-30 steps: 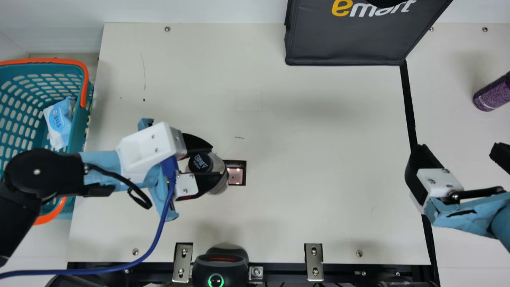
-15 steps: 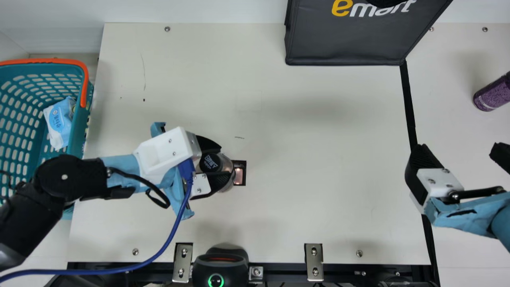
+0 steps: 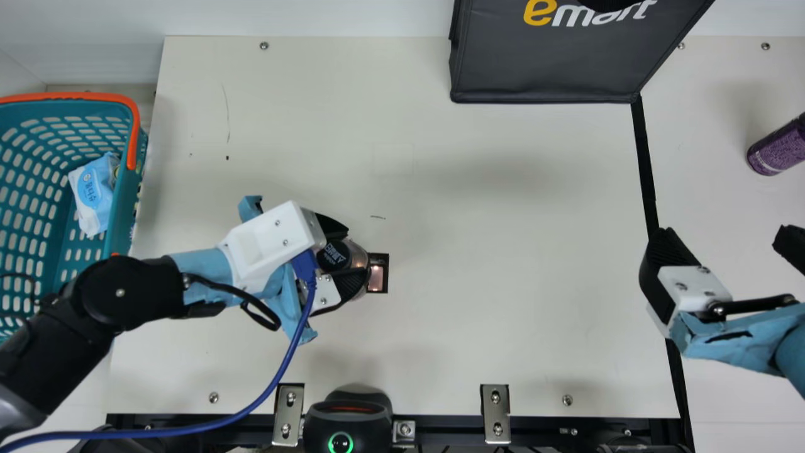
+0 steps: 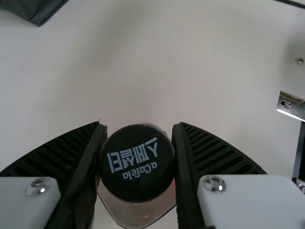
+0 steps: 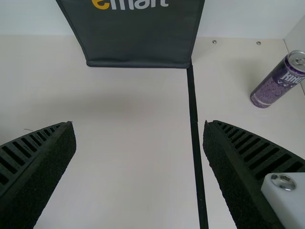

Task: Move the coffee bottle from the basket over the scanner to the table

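In the main view my left gripper [image 3: 349, 255] is shut on the coffee bottle [image 3: 358, 267], which has a black cap and clear sides. Bottle and gripper are at the left edge of the scanner window [image 3: 377, 278] and cover part of it. The left wrist view has the bottle's cap [image 4: 137, 163] between both ribbed fingers of my left gripper [image 4: 137, 157]. The teal basket [image 3: 119, 214] stands at the far left. Over the table's right part, my right gripper [image 3: 723, 242] is open and holds nothing; its fingers stand wide apart in the right wrist view [image 5: 139, 129].
A blue and white packet [image 3: 93, 194] lies in the basket. A dark bag [image 3: 544, 69] stands at the back and a purple can [image 3: 778, 148] at the far right. A black scanner unit [image 3: 349, 420] is at the front edge, near metal brackets [image 3: 495, 415]. A blue cable hangs from the left arm.
My left gripper has carried the bottle rightward over part of the scanner window, slowing to a slight shift most recently. The right arm has kept still.
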`<move>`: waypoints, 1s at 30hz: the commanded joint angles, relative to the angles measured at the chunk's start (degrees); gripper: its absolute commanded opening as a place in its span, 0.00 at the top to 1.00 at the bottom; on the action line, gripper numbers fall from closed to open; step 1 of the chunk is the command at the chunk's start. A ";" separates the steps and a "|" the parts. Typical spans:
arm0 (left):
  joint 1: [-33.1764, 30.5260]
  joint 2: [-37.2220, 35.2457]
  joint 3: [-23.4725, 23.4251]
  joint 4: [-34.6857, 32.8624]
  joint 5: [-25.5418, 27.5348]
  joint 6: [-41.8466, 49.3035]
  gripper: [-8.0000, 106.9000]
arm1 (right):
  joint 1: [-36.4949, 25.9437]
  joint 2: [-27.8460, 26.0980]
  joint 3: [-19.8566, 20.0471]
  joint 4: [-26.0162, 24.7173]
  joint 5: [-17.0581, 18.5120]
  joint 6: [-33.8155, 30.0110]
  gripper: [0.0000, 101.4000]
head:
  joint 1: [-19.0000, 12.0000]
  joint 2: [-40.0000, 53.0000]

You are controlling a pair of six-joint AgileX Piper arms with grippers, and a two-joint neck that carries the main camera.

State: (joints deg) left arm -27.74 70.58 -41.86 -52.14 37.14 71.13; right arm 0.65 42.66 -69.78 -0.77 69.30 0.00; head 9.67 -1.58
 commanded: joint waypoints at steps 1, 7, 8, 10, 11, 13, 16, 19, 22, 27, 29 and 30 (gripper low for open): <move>-0.54 -0.34 0.04 0.62 -1.08 -2.40 0.45 | 0.00 0.00 0.00 0.00 0.00 0.00 0.06 | -1.75 0.00; -2.90 -2.38 0.58 4.70 -5.51 -10.45 0.27 | 0.00 0.00 0.00 0.00 0.00 0.00 0.06 | -1.75 0.00; -3.29 -2.81 0.64 5.64 -6.38 -12.21 0.24 | 0.00 0.00 0.00 0.00 0.00 0.00 0.06 | -1.75 0.00; -3.93 -3.74 0.77 8.00 -8.01 -16.03 0.19 | 0.00 0.00 0.00 0.00 0.00 0.00 0.06 | -1.75 0.00; -4.12 -4.25 0.78 9.42 -8.69 -18.22 0.16 | 0.00 0.00 0.00 0.00 0.00 0.00 0.06 | -1.75 0.00; -4.32 -5.37 0.84 12.33 -9.62 -22.59 0.15 | 0.00 0.00 0.00 0.00 0.00 0.00 0.06 | -1.75 0.00; -3.72 -7.40 0.66 16.58 -9.57 -30.16 0.15 | 0.00 0.00 0.00 0.00 0.00 0.00 0.06 | -1.75 0.00; -2.47 -9.72 0.18 21.11 -8.35 -38.62 0.15 | 0.00 0.00 0.00 0.00 0.00 0.00 0.06 | -1.75 0.00; -1.42 -12.13 -0.69 25.88 -5.72 -46.71 0.15 | 0.00 0.00 0.00 0.00 0.00 0.00 0.06 | -1.75 0.00; -1.86 -16.08 -3.21 33.20 0.62 -59.48 0.15 | 0.00 0.00 0.00 0.00 0.00 0.00 0.06 | -1.75 0.00; -2.57 -17.33 -4.36 35.99 2.87 -64.49 0.15 | 0.00 0.00 0.00 0.00 0.00 0.00 0.06 | -1.75 0.00; -3.00 -17.89 -4.96 37.51 3.97 -67.02 0.15 | 0.00 0.00 0.00 0.00 0.00 0.00 0.06 | -1.75 0.00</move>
State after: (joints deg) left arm -30.28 53.34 -46.07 -18.32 38.84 14.75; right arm 0.65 42.66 -69.78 -0.77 69.30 0.00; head 9.58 -1.67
